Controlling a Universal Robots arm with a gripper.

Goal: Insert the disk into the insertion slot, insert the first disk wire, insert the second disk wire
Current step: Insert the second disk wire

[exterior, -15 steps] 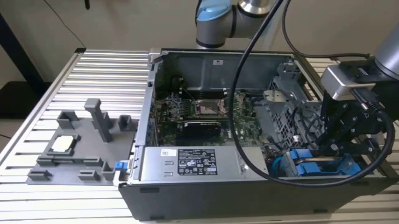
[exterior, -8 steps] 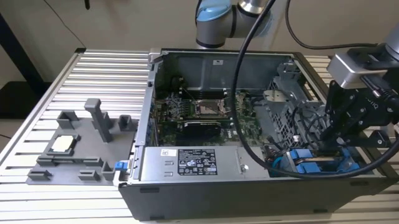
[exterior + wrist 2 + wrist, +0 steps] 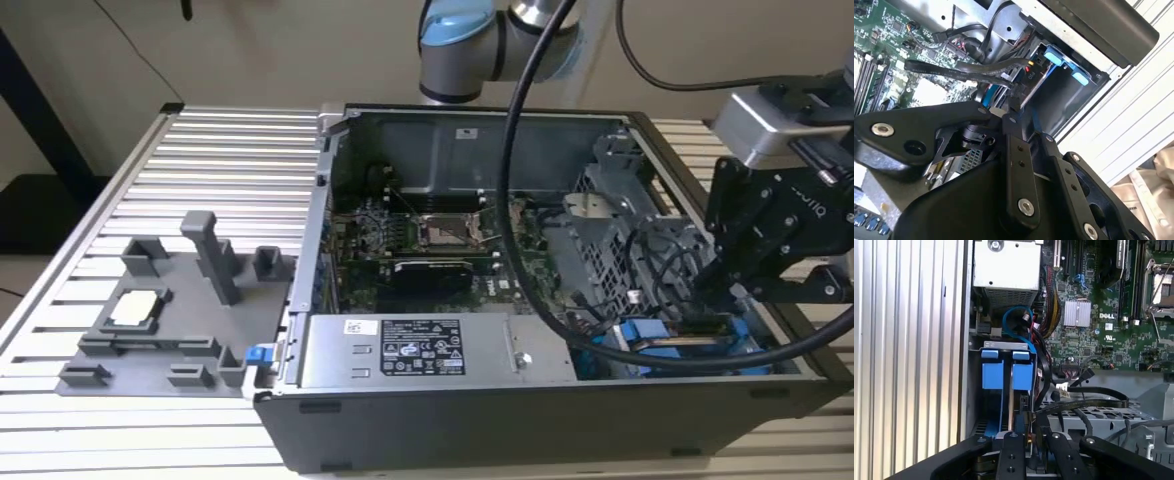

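One arm, one end effector (image 3: pixel 731 288), lowered into the open computer case (image 3: pixel 441 420) at its drive-bay corner. One case stood on the slatted tabletop (image 3: pixel 214 150); one grey fixture tray (image 3: pixel 160 320) with upright posts lay on the same tabletop, well apart from the end effector.

Counted in the first wrist view: two blue carrier tabs (image 3: pixel 1006 372) side by side, one blue cable (image 3: pixel 1016 325) looping above them, one motherboard (image 3: pixel 1104 315), one silver heatsink (image 3: pixel 1076 313).

The disk (image 3: pixel 694 330) sat in the insertion slot (image 3: pixel 627 355), its blue bracket edges showing directly beneath the end effector in the exterior view. In both wrist views the blue-framed bay lay just ahead of the fingertips (image 3: pixel 1030 427).

The two fingers (image 3: pixel 1014 107) were drawn close together at the tips, pinched on a black wire (image 3: pixel 974 70) that ran off over the drive cage (image 3: pixel 1104 415) towards the motherboard. The pinch point stood just beside the disk's rear edge; whether the wire's plug touched the disk could not be told.

The power supply box (image 3: pixel 414 350) lay beside the bay.
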